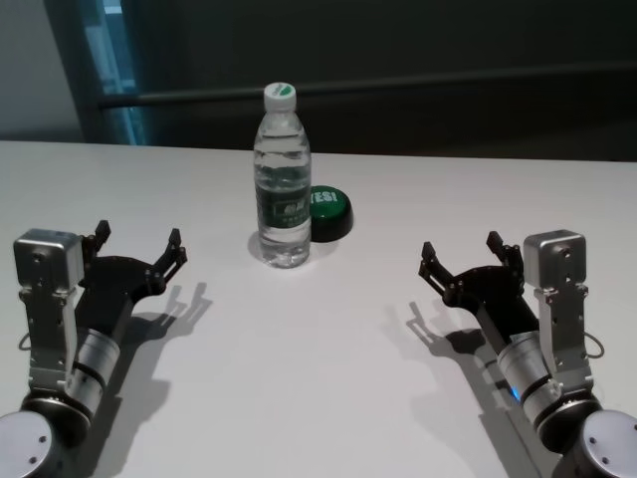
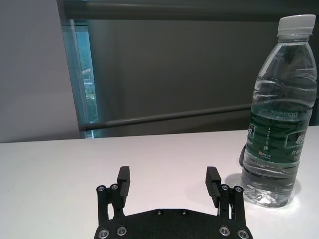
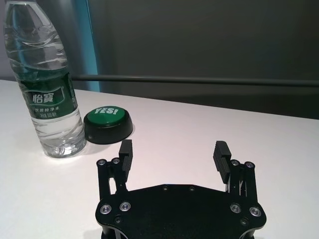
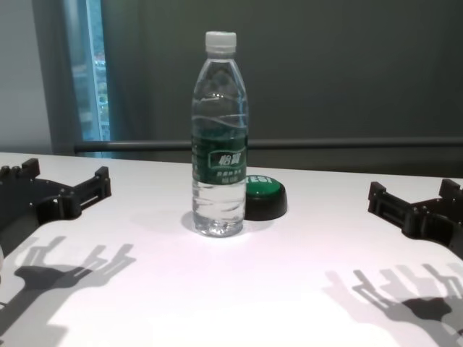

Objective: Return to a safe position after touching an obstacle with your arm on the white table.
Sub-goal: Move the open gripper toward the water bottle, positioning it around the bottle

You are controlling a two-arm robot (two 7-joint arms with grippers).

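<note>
Bottle (image 1: 283, 179) upright near centre of table (image 1: 328, 378), toward far side, cap on; green button (image 1: 328, 211) just behind it to the right, touching or nearly so. Left gripper (image 1: 136, 245) low over table at left, fingers spread wide, nothing held, well apart from bottle. Right gripper (image 1: 463, 255) likewise at right, fingers spread, nothing held.

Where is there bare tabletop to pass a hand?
Bare white table lies between the open left gripper and open right gripper. It is crowded only where the clear plastic water bottle stands against the green button.
</note>
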